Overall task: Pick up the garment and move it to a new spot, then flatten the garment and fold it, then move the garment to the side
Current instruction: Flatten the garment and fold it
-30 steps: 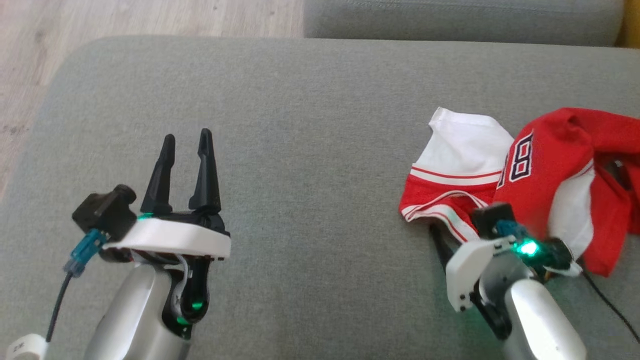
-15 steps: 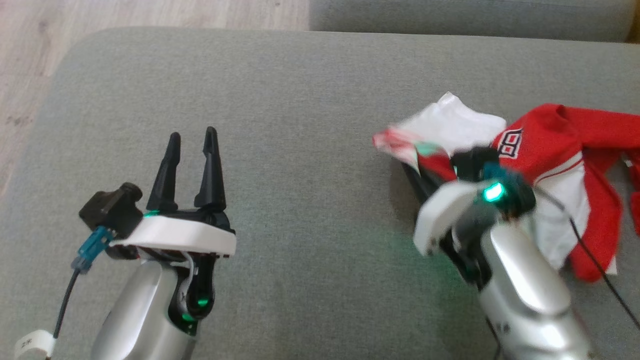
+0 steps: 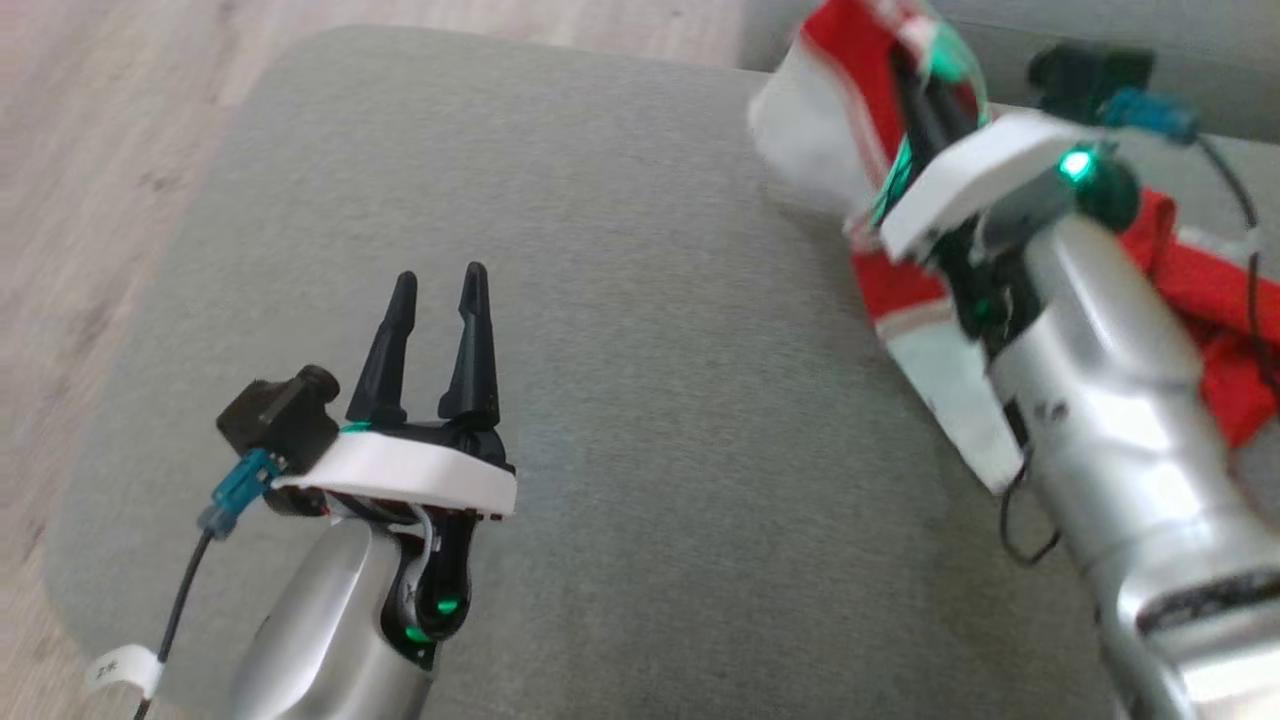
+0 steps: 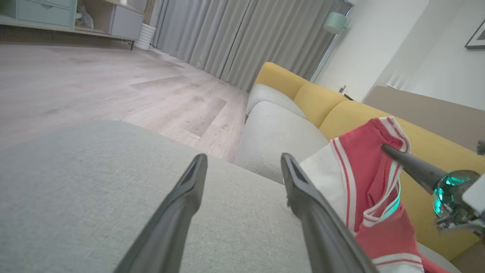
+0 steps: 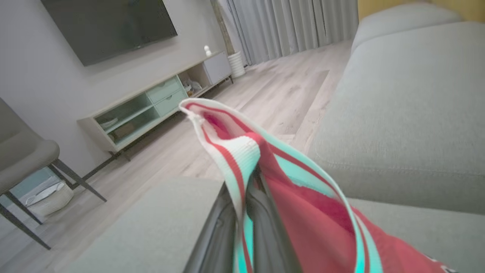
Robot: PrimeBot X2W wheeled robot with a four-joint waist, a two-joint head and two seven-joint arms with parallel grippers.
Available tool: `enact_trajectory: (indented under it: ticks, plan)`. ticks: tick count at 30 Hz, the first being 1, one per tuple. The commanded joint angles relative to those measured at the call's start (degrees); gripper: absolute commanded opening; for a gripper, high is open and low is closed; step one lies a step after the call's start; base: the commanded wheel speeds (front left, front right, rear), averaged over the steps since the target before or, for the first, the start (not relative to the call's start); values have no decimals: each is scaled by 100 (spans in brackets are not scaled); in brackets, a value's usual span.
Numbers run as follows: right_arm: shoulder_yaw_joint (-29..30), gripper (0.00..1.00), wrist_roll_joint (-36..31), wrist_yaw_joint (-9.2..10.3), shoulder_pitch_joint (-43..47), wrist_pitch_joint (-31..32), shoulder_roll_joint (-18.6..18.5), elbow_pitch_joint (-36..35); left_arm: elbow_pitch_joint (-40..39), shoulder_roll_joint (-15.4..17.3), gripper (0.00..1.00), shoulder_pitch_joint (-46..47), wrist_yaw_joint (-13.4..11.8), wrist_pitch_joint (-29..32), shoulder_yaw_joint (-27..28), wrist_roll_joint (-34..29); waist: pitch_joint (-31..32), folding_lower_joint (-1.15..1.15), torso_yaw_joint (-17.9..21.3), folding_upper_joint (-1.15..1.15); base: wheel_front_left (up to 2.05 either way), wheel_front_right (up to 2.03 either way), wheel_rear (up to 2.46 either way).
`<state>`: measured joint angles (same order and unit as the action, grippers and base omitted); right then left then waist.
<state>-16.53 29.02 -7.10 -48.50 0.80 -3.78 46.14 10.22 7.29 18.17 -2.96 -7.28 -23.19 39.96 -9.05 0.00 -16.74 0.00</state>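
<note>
Up from the grey cushion (image 3: 650,400) has come the right gripper (image 3: 920,85), which a second ago lay low beside the red and white garment (image 3: 895,285) with its jaws apart. They are now shut tight on a striped, ribbed edge of the cloth. The head camera has swung too, so part of the shift in the picture is its own. One end of the garment hangs in the air from those jaws, while the rest trails down beneath the right forearm and lies on the cushion's right side. The left gripper (image 3: 440,300) hovers over the cushion's near left part with its jaws fully apart and empty, well clear of the cloth. The step in hand looks like the first one, lifting the garment to carry it to a new spot. The next move probably calls for raising it until the trailing part clears the cushion. It can then be carried across to the open grey area in front of the left gripper and laid down for flattening, kept back from the edge above the wooden floor (image 3: 100,150).
</note>
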Motion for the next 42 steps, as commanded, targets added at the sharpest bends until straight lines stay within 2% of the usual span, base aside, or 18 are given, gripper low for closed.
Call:
enact_trajectory:
  ticks: [1,2,4,8,14,19,22,25,27,30,32,34,38,42]
  plan:
    - [-151,85,27,-39,-528,-350,90,177,-130,26,100,319,29,-62,145,30,-5,0,-207,0,0,0,0]
    - [-173,100,109,-39,-670,-492,90,406,-109,16,100,329,33,-72,137,33,-8,0,-232,0,0,0,0]
    - [-346,100,-16,-39,-943,-623,90,911,-79,6,100,342,36,-88,128,38,-17,0,-250,0,0,0,0]
    - [-763,100,-133,-39,-1186,-366,90,1559,-50,29,100,340,17,-141,176,56,-16,0,-131,0,0,0,0]
    - [-1209,100,-125,-39,-1108,-154,90,1767,-56,63,100,345,7,-182,198,65,97,0,246,0,0,0,0]
    - [-1161,100,-42,-39,-911,-651,90,1658,-120,101,100,341,-45,-189,215,45,216,0,565,0,0,0,0]
    - [-913,100,-232,-39,-748,-1220,86,1766,-194,129,100,294,-98,-166,212,33,293,0,823,0,0,0,0]
    - [-474,100,-522,-39,-543,-1521,-46,1780,-274,161,100,239,-157,-154,208,8,331,0,1086,0,0,0,0]
    - [-90,100,-748,-39,-302,-1569,-230,1471,-314,163,100,200,-188,-151,189,-8,346,0,1240,0,0,0,0]
    - [768,100,-1344,-39,456,-1576,-516,332,-335,144,100,111,-248,-139,182,16,344,0,1477,0,0,0,0]
    - [1368,100,-1778,-39,1205,-1577,-499,-512,-323,136,100,45,-316,-182,219,19,344,0,1622,0,0,0,0]
    - [1857,100,-2113,-39,1976,-1578,-330,-1382,-287,146,100,-29,-359,-235,222,-8,339,0,1756,0,0,0,0]
    - [2237,100,-2422,-39,3254,-1578,-23,-2827,-183,208,100,-183,-425,-382,191,-159,300,0,1988,0,0,0,0]
    - [2172,100,-2357,-39,3952,-1574,77,-3626,-53,246,100,-305,-486,-542,122,-388,237,0,2160,0,0,0,0]
